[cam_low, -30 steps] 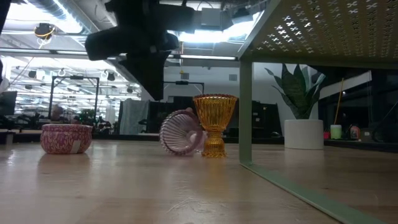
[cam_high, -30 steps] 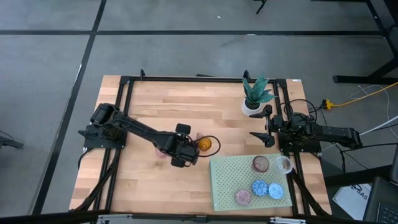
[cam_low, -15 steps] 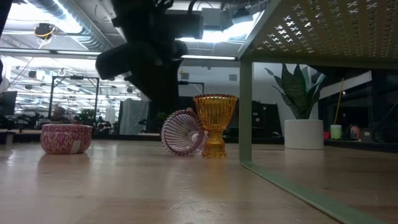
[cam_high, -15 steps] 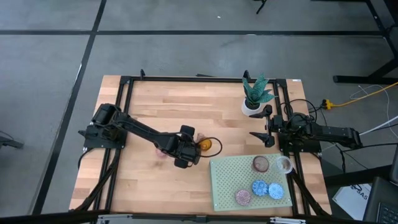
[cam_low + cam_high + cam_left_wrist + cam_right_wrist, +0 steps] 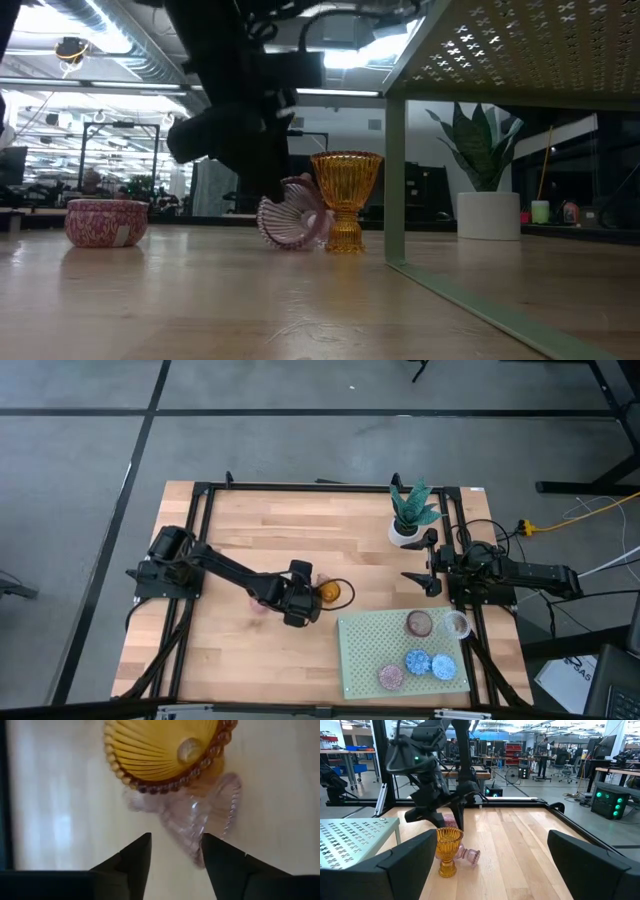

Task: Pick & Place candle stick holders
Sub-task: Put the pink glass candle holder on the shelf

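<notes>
Left arm stretched low across counter [image 5: 240,530], wrist angled down. Left gripper [image 5: 305,592] part open, empty, just over tipped pale-purple ribbed glass candle holder [image 5: 207,822], which lies touching upright amber ribbed glass candle holder [image 5: 345,200]. Right gripper [image 5: 420,576] wide open, empty, near white pot w/ green plant [image 5: 408,520]. No legible writing on counter.

Eight candle stick holders [image 5: 419,623]

A pale wooden plank worktop [image 5: 250,520] framed by black rails is seen. Directly on it are set a white pot with a green plant [image 5: 408,520], a pale green perforated stand [image 5: 365,660], an upright amber ribbed glass cup [image 5: 345,198], a toppled pink ribbed glass cup [image 5: 290,215] touching it, and a squat pink patterned cup [image 5: 105,221] well apart.
</notes>
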`<action>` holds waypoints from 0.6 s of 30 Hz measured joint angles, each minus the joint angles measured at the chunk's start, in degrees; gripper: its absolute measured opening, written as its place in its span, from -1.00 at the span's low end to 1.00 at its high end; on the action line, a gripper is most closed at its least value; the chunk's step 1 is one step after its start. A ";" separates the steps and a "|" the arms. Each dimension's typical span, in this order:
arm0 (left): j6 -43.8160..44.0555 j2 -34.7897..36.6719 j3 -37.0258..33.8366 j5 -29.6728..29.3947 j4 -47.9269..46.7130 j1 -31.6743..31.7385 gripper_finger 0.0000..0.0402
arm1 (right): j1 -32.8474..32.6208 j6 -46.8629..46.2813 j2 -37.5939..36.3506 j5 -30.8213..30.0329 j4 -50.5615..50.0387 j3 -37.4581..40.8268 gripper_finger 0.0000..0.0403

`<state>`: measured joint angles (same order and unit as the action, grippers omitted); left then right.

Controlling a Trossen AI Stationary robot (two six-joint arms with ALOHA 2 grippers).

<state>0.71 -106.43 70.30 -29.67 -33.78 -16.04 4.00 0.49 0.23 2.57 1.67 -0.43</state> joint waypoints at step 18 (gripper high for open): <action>9.92 1.62 -1.34 2.83 -3.43 0.88 -0.91 | 0.01 0.00 0.00 0.00 0.00 0.00 0.90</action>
<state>10.63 -104.81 68.95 -26.83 -37.21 -15.16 4.01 0.49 0.23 2.57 1.67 -0.43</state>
